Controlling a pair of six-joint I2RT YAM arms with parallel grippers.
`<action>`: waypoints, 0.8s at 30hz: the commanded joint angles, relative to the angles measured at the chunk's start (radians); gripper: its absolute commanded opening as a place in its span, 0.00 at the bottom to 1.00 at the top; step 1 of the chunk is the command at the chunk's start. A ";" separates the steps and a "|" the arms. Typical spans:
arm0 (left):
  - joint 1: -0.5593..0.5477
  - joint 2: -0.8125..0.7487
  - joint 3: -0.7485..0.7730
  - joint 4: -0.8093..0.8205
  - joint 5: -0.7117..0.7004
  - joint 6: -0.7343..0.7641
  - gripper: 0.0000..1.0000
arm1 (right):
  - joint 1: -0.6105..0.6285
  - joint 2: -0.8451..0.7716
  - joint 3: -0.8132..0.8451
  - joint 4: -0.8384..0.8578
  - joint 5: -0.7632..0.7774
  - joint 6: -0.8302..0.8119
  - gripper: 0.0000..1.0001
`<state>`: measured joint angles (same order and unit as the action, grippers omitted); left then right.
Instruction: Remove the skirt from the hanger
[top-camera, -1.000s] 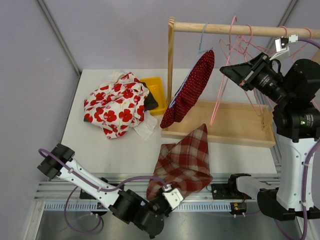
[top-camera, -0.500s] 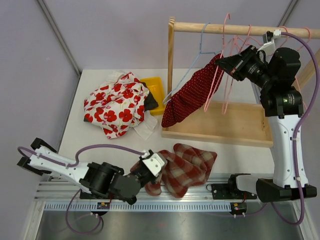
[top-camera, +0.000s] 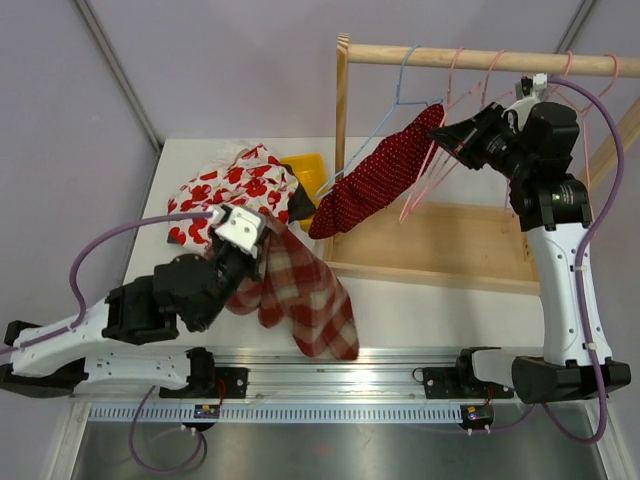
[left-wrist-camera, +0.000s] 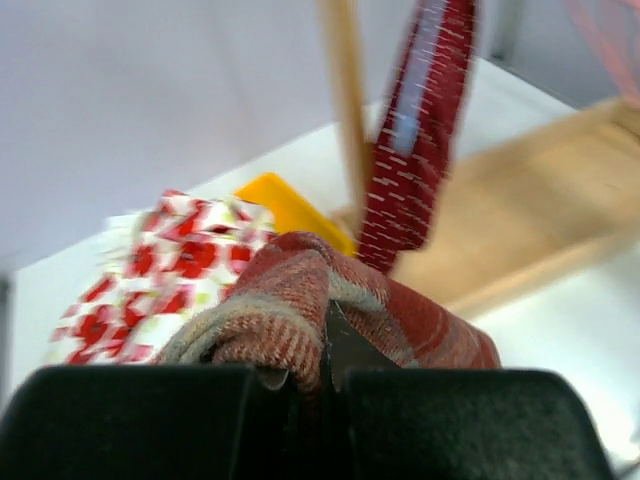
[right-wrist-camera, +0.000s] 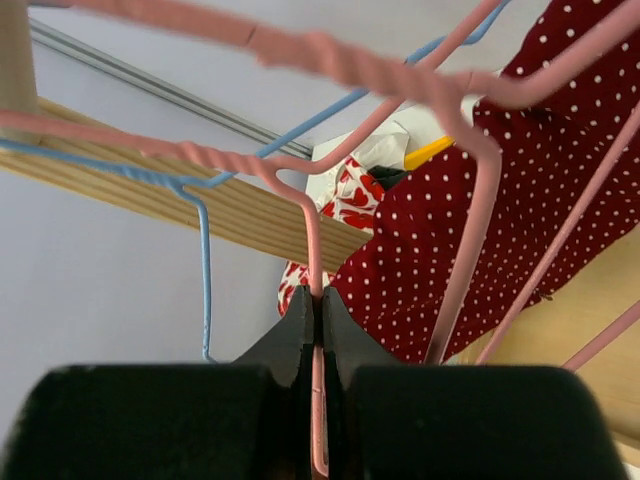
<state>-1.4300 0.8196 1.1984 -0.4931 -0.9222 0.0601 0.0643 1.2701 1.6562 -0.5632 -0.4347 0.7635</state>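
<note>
The left arm has swung up and back from the table's front edge, carrying the plaid skirt (top-camera: 305, 300) with it; the left gripper (top-camera: 250, 240) now sits just beside the floral garment (top-camera: 225, 190), its fingers pinched on a bunched fold of the plaid cloth, the rest hanging down towards the front of the table (top-camera: 430, 310). To the right of the floral heap lies a yellow bin (top-camera: 302, 166). Further right, the polka-dot skirt (top-camera: 375, 180) hangs tilted on a blue hanger (top-camera: 400, 80) from the wooden rail (top-camera: 470, 60), above the rack's tray (top-camera: 450, 250). At the far right the right gripper (top-camera: 462, 135) is raised near the rail; the wrist view shows its fingers pressed together on the wire of a bare pink hanger (right-wrist-camera: 313, 240).
</note>
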 joint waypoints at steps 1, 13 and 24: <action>0.178 0.031 0.124 0.030 0.135 0.142 0.00 | -0.004 -0.080 -0.053 -0.012 0.028 -0.023 0.00; 1.058 0.407 0.522 0.108 0.799 0.060 0.00 | -0.004 -0.268 -0.073 -0.181 0.050 -0.141 0.93; 1.267 0.794 0.740 0.151 0.956 -0.115 0.00 | -0.003 -0.408 -0.055 -0.193 -0.036 -0.145 0.92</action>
<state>-0.1883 1.6215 2.0289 -0.4519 -0.0177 0.0151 0.0635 0.8696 1.5734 -0.7757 -0.4149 0.6346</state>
